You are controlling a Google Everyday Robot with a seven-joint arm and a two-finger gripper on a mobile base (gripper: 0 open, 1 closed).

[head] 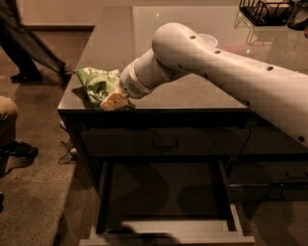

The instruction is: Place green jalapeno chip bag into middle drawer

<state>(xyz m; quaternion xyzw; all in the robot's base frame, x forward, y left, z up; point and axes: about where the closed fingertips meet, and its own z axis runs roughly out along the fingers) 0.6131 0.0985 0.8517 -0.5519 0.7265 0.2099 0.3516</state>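
Observation:
The green jalapeno chip bag (pixel 95 82) lies on the dark counter top near its front left corner. My gripper (pixel 111 101) is at the bag's right front edge, low over the counter, with a pale fingertip (pixel 113 101) showing against the bag. The white arm reaches in from the right and hides the rest of the gripper. The middle drawer (pixel 166 231) stands pulled out below the counter, with pale grey walls and a dark floor with nothing in it.
A closed top drawer with a curved black handle (pixel 165 144) sits just under the counter edge. A wire basket (pixel 267 10) and a white bowl (pixel 207 39) stand at the back right. A person's legs (pixel 24 43) are at the left, and another leg and shoe (pixel 14 144) nearer.

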